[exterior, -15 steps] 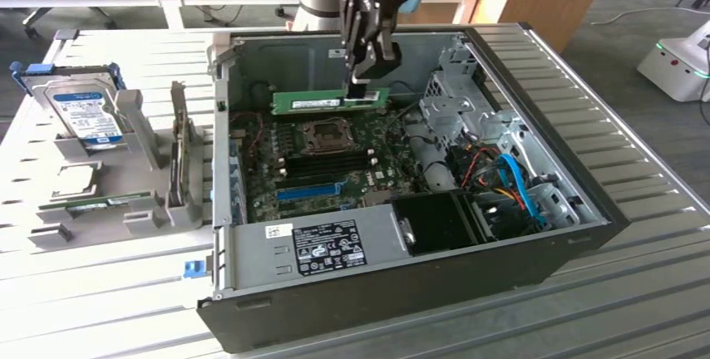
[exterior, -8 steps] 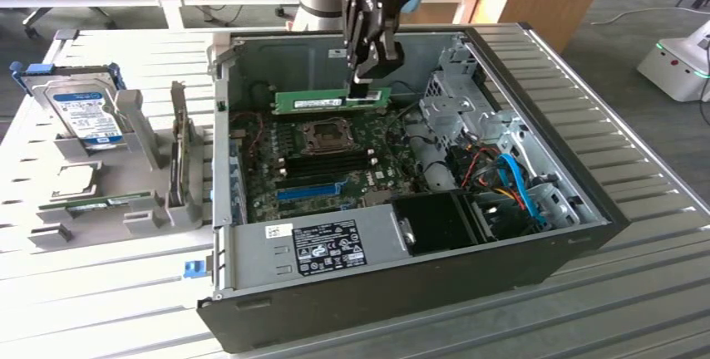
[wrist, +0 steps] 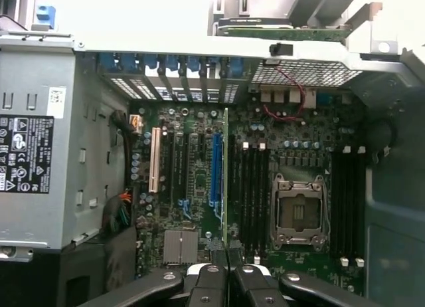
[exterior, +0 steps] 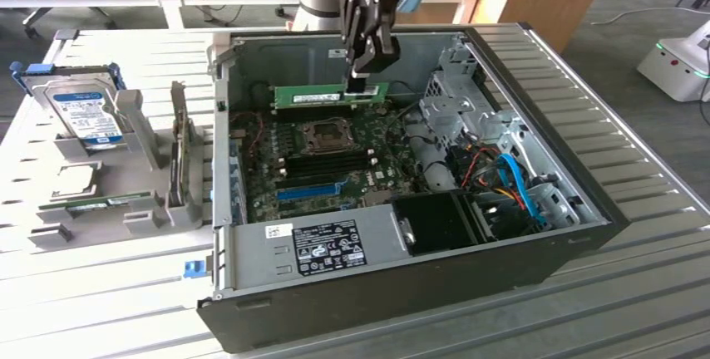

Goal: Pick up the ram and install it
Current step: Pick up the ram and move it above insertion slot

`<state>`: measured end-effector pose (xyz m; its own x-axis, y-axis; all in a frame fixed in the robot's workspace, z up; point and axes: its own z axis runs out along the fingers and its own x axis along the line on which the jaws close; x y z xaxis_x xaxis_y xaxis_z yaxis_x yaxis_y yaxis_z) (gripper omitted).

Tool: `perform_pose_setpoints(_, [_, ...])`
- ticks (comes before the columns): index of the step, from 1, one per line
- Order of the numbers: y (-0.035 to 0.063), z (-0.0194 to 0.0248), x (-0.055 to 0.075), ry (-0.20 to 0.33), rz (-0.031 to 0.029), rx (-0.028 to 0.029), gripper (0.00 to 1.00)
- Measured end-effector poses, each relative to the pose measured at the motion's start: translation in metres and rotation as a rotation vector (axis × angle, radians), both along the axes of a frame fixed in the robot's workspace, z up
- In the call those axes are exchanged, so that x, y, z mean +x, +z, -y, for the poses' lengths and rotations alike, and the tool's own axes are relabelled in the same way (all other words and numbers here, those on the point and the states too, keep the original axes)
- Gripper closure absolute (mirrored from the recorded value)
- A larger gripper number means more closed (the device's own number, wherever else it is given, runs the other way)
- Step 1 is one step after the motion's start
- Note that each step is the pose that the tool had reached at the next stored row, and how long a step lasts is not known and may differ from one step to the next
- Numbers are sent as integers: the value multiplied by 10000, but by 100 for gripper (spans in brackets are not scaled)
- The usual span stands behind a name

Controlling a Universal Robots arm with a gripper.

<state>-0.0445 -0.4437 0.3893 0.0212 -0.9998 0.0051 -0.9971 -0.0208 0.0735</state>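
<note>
You've got a boxy black steel case (exterior: 444, 280) open on the ribbed metal bench (exterior: 643, 292). Inside: flat green mobo (exterior: 332, 168) w/ dark slots. Black gripper (exterior: 363, 85) is clenched on the thin green ram (exterior: 316, 95), held edge-down over the mobo, by the case's far wall.

Bright, even room light cast only soft shadows. Beyond the claw (wrist: 229, 270) the surface (wrist: 133, 14) glared washed-out white; below it, the deep corners of the case (exterior: 299, 64) lay dim.
</note>
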Motion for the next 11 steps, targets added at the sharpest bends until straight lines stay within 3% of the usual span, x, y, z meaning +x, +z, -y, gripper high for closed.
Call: perform_pose_setpoints(11, [-15,-280,0,0,9,3,88])
